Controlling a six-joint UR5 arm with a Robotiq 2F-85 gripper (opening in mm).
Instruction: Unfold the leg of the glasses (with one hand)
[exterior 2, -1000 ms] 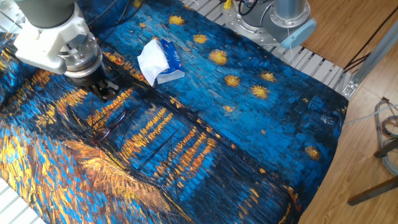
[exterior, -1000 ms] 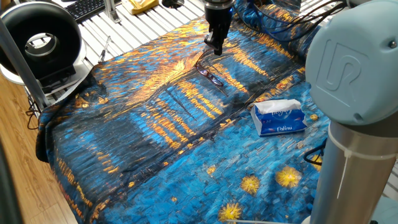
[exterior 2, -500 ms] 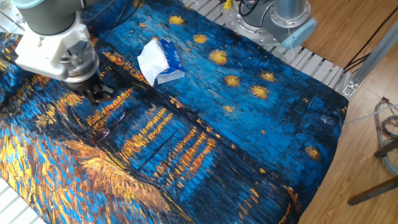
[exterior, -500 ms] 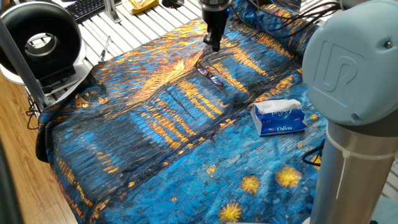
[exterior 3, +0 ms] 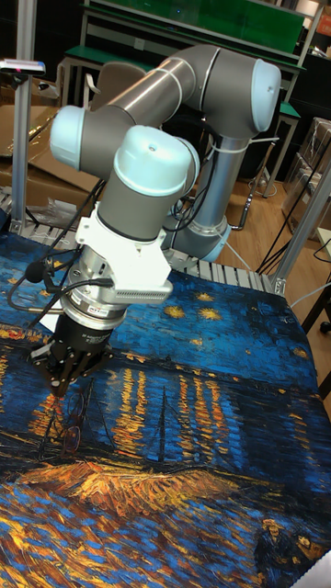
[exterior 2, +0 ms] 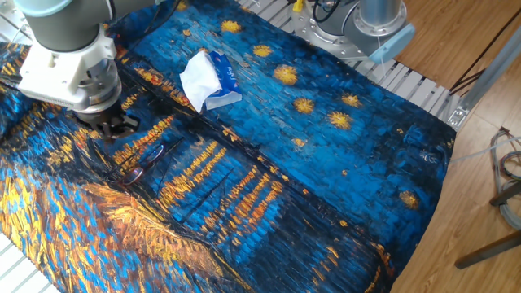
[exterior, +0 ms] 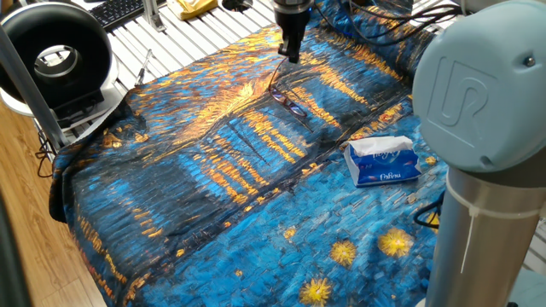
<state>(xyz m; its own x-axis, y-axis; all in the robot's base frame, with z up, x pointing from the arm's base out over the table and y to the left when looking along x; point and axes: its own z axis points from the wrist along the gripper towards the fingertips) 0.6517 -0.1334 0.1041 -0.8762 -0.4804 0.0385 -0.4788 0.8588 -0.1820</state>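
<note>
1 pair of glasses (exterior: 288,101) lay on the painted cloth (exterior: 213,196), well apart from the tissue pack (exterior: 384,160) and just below the gripper (exterior: 291,56). Judged light and fragile: thin wire that would bend or skid on the fabric under any firm push, with clear lenses (barely visible against the busy print) liable to smear. The sound place to take hold appeared to be the leg (exterior: 284,78) near its free tip, away from the hinge, so that a gentle sweep would swing it outward while the frame stayed flat on the cloth.

In appearance the frame was dark, slightly reddish, small against the tissue pack, and lying flat. 1 thin dark line ran from the frame up toward the gripper; I took it for the leg, though whether it was already part-opened could not be settled.

The gripper hung above that line's far end. Its fingers looked drawn close together, tips nearly meeting; whether they pinched the wire could not be told.
</note>
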